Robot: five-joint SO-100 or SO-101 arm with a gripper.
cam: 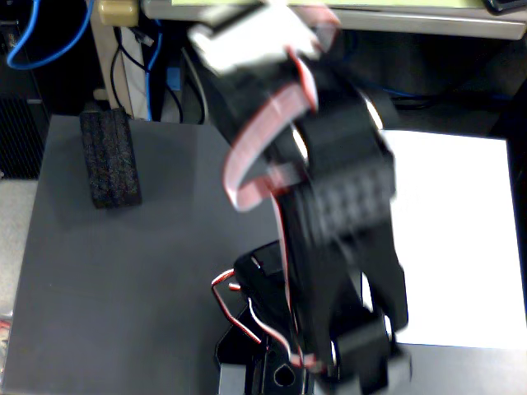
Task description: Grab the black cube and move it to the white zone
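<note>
At the top of the fixed view, only a blurred white and black mass could be made out where the arm [346, 189] ended, and the gripper itself could not be picked out with any certainty; whether it was spread or clenched could not be told. Nothing was seen to be carried by it. The arm was smeared by motion blur, raised from its base at the bottom centre and leaning up and toward the upper left, with a pink ribbon cable [268, 123] looped along its left side. The black cube [110, 156] was lying on the dark grey tabletop [123, 280] near the upper left corner, well apart from the arm and untouched. The white zone [453, 239] was spread flat on the right side of the table, partly hidden by the arm, with no block on the part that showed. The task was judged to be at its very start: the block had yet to be reached, grasped, carried across the table and set down on the sheet.
</note>
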